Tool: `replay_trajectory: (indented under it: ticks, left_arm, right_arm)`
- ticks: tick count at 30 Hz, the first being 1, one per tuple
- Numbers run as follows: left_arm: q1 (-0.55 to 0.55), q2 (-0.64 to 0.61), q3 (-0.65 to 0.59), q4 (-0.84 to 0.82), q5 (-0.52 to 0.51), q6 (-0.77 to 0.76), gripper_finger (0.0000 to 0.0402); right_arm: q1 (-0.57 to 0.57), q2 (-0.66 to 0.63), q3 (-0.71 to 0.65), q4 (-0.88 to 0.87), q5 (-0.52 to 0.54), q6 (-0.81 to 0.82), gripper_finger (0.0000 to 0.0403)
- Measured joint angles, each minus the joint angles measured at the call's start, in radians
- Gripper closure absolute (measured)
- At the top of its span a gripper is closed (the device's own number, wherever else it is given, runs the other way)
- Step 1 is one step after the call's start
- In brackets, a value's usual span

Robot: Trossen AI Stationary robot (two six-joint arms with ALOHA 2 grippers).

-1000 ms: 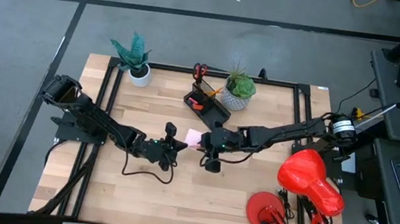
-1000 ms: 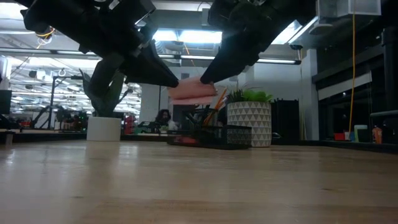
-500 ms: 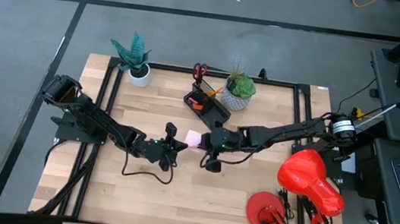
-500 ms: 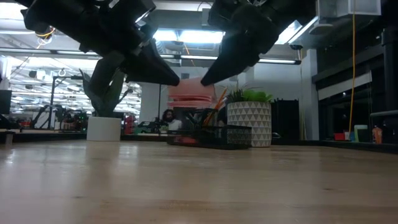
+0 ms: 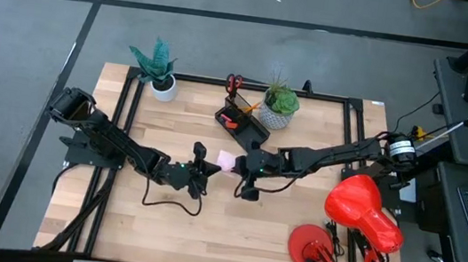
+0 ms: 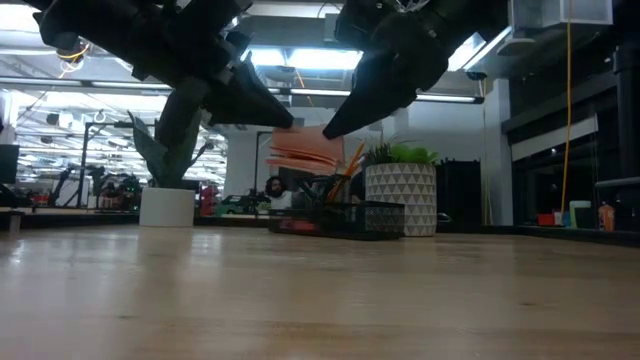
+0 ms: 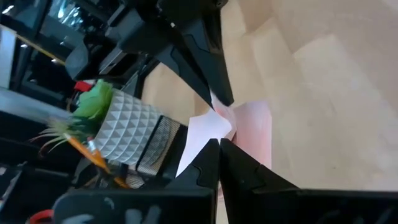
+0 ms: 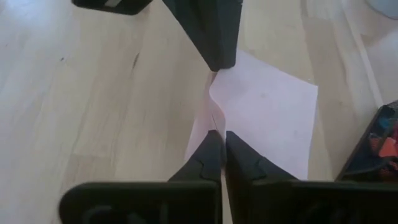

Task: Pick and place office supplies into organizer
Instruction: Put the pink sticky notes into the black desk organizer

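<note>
Pink sticky-note pad point(image 5: 227, 160) over table point(image 5: 291, 245) centre: light, floppy, sheets fanning. Left gripper point(image 5: 212, 169), right gripper point(image 5: 239, 167) each clamped on opposite edge; pinch whole stack.

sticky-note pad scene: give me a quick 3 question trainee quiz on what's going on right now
1. True or false: the pink sticky-note pad lies flat on the table.
2. Which grippers are pinching the pad? A) left only B) right only C) both
3. Fill in: the red-handled scissors stand at the black organizer's end that faces ____ the arms.

Key:
1. False; it is held up in the air.
2. C; the left gripper and right gripper are both shut on it.
3. away from
</note>
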Motion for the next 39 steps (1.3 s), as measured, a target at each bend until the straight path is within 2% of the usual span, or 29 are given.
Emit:
replay_trajectory:
  ticks: [12, 18, 26, 29, 31, 33, 35, 39]
  left_arm:
    - [-0.016, -0.002, 0.0, -0.007, -0.041, -0.037, 0.04]
    - [-0.062, -0.057, 0.0, -0.062, -0.065, -0.074, 0.0399]
    - [-0.088, -0.121, 0.002, -0.176, -0.014, -0.211, 0.0348]
    - [-0.102, -0.121, 0.002, -0.187, -0.087, -0.208, 0.0328]
    - [-0.111, -0.13, 0.002, -0.193, -0.156, -0.192, 0.0321]
    - [-0.118, -0.149, 0.001, -0.206, -0.177, -0.188, 0.0319]
    - [-0.12, -0.18, 0.001, -0.23, -0.162, -0.196, 0.0323]
    - [-0.116, -0.253, 0.001, -0.327, -0.053, -0.253, 0.0351]
  right_arm:
    - [0.001, 0.0, 0.0, 0.008, 0.037, 0.012, 0.0402]
    - [0.001, 0.0, 0.003, 0.027, 0.034, 0.014, 0.0403]
    - [0.001, 0.002, 0.0, 0.022, 0.043, 0.019, 0.0403]
    - [0.0, 0.002, 0.0, 0.029, 0.044, 0.021, 0.0403]
    - [0.0, 0.002, 0.0, 0.024, 0.079, 0.032, 0.0403]
    - [0.0, -0.003, 0.0, 0.014, 0.114, 0.044, 0.0403]
    - [0.0, -0.015, 0.0, 0.004, 0.134, 0.044, 0.0403]
    - [0.0, -0.048, 0.0, 0.014, 0.135, 0.043, 0.0403]
